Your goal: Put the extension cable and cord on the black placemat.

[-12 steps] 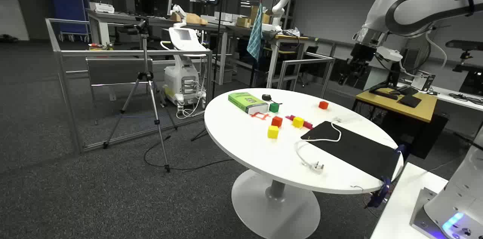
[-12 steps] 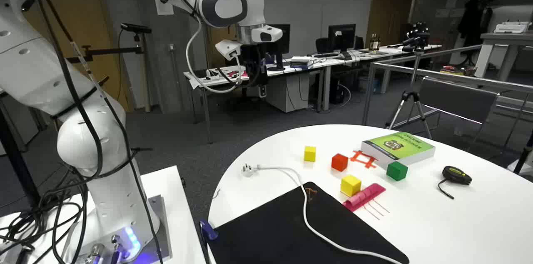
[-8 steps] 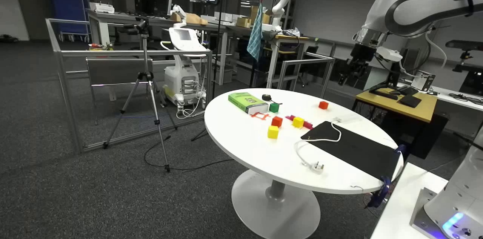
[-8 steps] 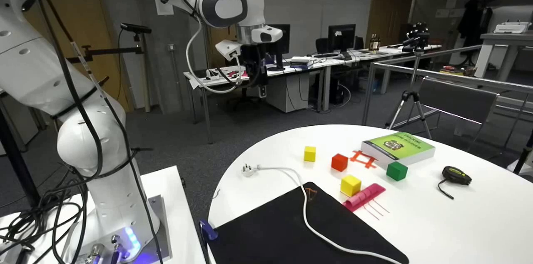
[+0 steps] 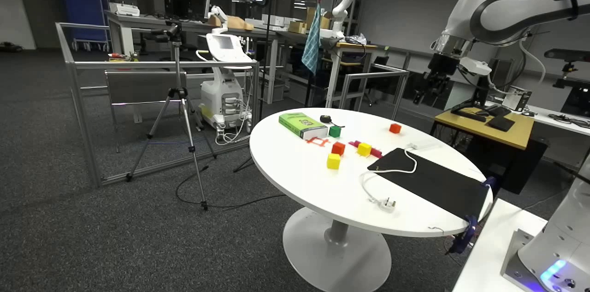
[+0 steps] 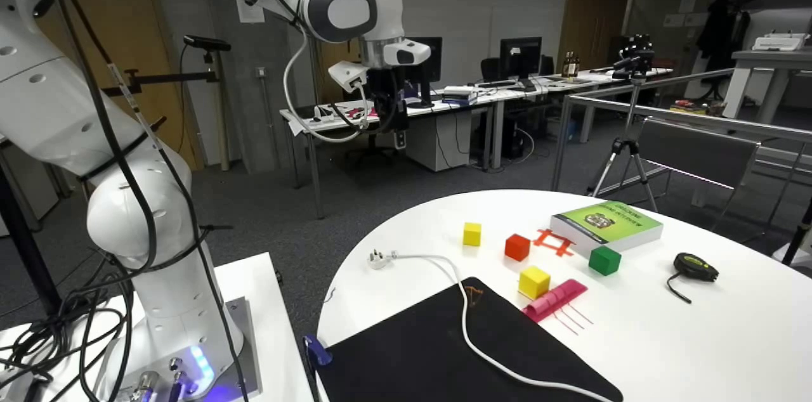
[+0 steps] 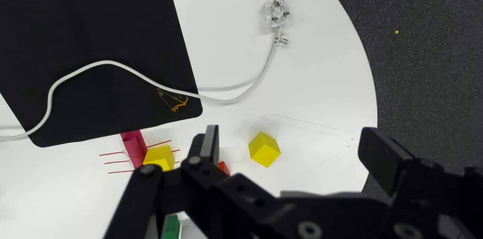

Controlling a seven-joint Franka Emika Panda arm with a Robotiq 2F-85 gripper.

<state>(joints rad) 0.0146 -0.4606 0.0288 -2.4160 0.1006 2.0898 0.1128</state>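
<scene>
The white cable lies in loose bends across the black placemat on the round table. It also crosses the mat in the wrist view. Its plug rests on the white tabletop beyond the mat's edge, prongs showing. At the opposite side the cable runs off the mat to a small white end on the table. My gripper is open and empty, high above the table; in both exterior views it hangs well apart from the cable.
Yellow blocks, red blocks and a green block stand on the table. A green book, a tape measure and a pink piece lie there too. Blue clamps sit at the table edge.
</scene>
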